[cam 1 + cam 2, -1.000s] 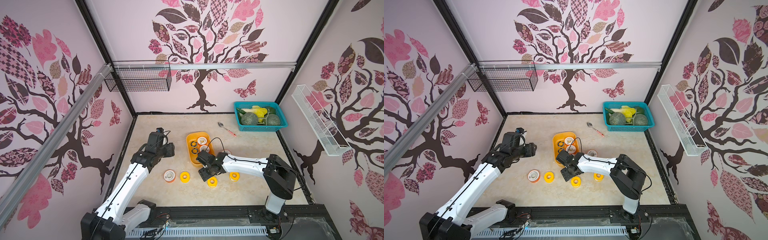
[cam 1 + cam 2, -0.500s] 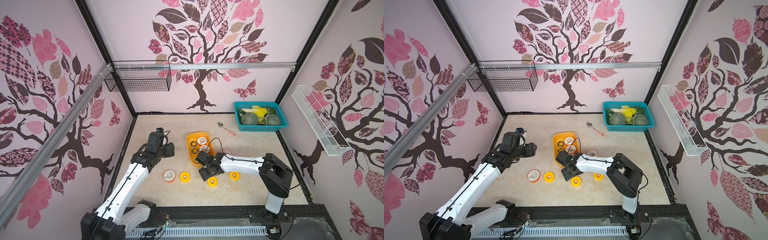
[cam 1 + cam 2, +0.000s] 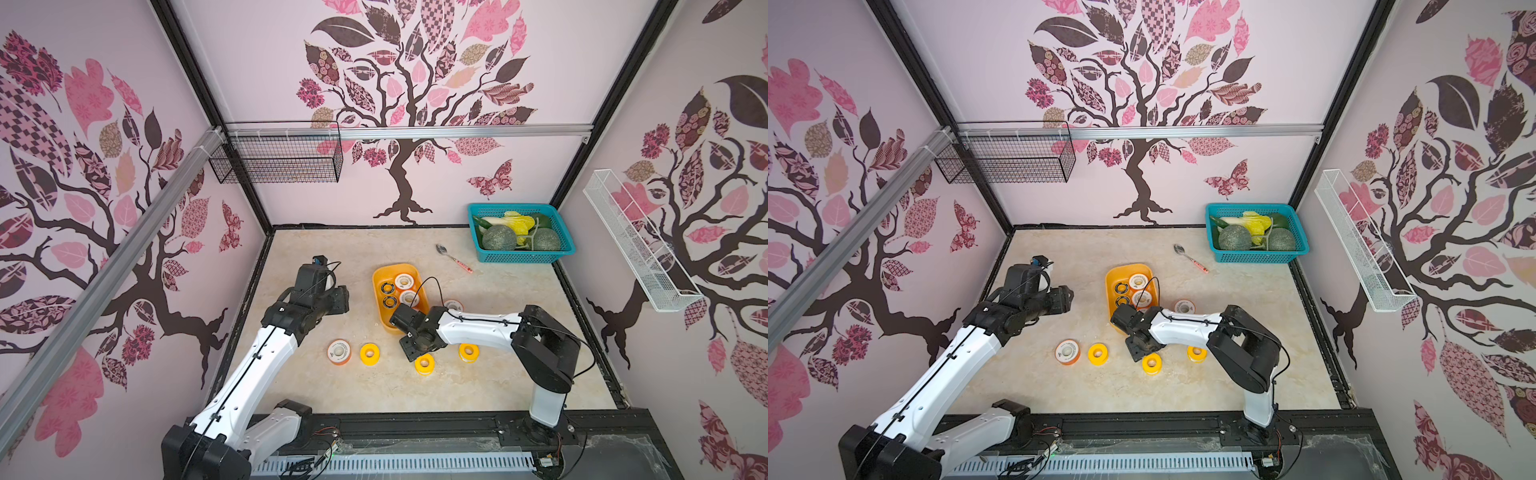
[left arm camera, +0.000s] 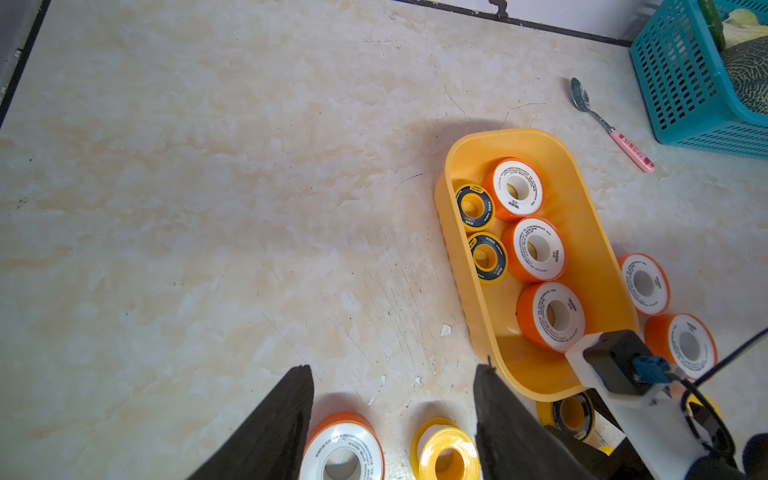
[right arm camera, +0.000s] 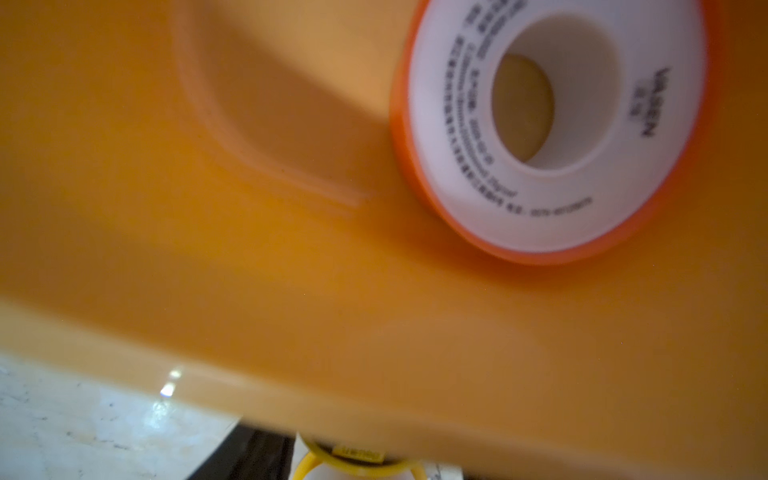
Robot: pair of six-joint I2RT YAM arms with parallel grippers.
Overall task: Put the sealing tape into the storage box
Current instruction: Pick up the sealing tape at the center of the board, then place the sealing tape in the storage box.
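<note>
The storage box [image 3: 376, 291] [image 4: 582, 216] [image 5: 291, 249] lies mid-table, with three orange sealing tape rolls [image 4: 538, 249] and two black ones [image 4: 473, 207] in it. More sealing tape lies loose in both top views: an orange roll [image 3: 338, 352] [image 3: 1067, 352] and yellow rolls [image 3: 369, 354] [image 3: 424, 363] [image 3: 468, 352]. My left gripper [image 4: 394, 368] [image 3: 338, 299] hovers open and empty above the orange roll [image 4: 343, 451]. My right gripper [image 3: 400, 326] is low at the box's near end, around a black-and-yellow roll [image 5: 361, 459] [image 4: 571, 415]. One dark finger [image 5: 257, 453] lies beside the roll; the other is hidden.
Two orange rolls [image 4: 644, 284] [image 4: 683, 345] sit just right of the box. A spoon [image 3: 453, 257] and a teal basket [image 3: 521, 255] of vegetables are at the back right. Wire baskets hang on the back wall [image 3: 276, 158] and the right wall [image 3: 636, 241].
The right gripper has edged a little left toward the box's near end. The left arm has not moved.
</note>
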